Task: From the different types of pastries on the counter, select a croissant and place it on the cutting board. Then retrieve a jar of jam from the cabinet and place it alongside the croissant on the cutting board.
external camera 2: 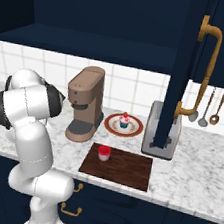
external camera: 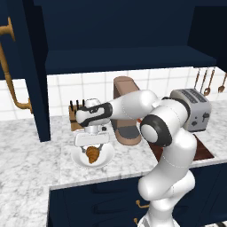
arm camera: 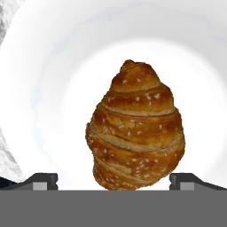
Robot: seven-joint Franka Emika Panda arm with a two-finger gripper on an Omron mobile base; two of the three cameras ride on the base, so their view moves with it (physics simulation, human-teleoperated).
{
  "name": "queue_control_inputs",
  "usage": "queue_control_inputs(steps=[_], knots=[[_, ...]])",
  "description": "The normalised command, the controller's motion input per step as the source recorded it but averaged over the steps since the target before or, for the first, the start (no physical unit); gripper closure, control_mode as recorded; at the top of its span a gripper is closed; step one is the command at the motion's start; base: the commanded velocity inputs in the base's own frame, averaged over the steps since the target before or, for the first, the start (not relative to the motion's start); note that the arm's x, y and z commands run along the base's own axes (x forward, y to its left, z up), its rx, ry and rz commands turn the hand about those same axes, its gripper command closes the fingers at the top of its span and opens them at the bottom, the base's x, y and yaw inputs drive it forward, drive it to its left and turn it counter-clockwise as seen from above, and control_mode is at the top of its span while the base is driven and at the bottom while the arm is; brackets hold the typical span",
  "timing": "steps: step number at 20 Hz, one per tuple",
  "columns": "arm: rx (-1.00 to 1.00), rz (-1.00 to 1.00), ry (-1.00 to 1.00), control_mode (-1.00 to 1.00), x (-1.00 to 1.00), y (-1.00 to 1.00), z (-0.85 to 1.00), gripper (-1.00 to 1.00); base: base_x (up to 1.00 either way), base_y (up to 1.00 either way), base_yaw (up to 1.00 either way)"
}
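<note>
A: Why do the jaws (external camera: 92, 150) hang right over the croissant (external camera: 92, 154)?

B: I think this is the approach for the first pick. The hand points straight down, so the two fingertips (arm camera: 42, 181) can come on both sides of the pastry. In the hand view the tips stand spread, one at each side of the croissant's near end, and they are not yet touching it.

A: And why does the croissant lie in that round white bowl (external camera: 77, 158)?

B: The bowl presents it in the middle, directly under the jaws, with bare rim around. So there is room for the fingers to go down without hitting something.

A: What is further away from the jaws?

B: Behind them stands a knife block (external camera: 74, 113), and to their side the brown coffee machine (external camera 2: 86, 105). Beyond this machine lies the cutting board (external camera 2: 126, 170) on the bench (external camera 2: 195, 181), well apart from the jaws. The jar of jam (external camera 2: 103, 153) is standing already on one end of the board, so the rest is free for the croissant.

A: And the cupcake (external camera 2: 124, 120)?

B: It sits on its own plate (external camera 2: 113, 127) behind the board, the farthest from the jaws. It is the wrong pastry, I believe.
</note>
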Motion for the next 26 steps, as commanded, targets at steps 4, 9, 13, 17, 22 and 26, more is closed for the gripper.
queue_control_inputs(steps=[4, 9, 13, 17, 22, 26], knots=[[0.0, 0.07, 0.0, -1.0, 0.0, 0.0, -0.16, -1.0, 0.0, 0.0, 0.0], [0.0, 0.1, 0.0, -1.0, 0.0, 0.0, -0.23, -1.0, 0.0, 0.0, 0.0], [0.01, 0.16, 0.01, -1.0, 0.0, -0.04, -0.35, -1.0, 0.0, 0.0, 0.0], [0.01, 0.19, 0.01, -1.0, 0.0, -0.16, -0.43, -1.0, 0.0, 0.0, 0.0], [0.02, 0.21, 0.03, -1.0, 0.0, -0.32, -0.37, -1.0, 0.0, 0.0, 0.0], [0.07, 0.1, 0.1, -1.0, 0.0, -0.01, -0.42, -1.0, 0.0, 0.0, 0.0]])
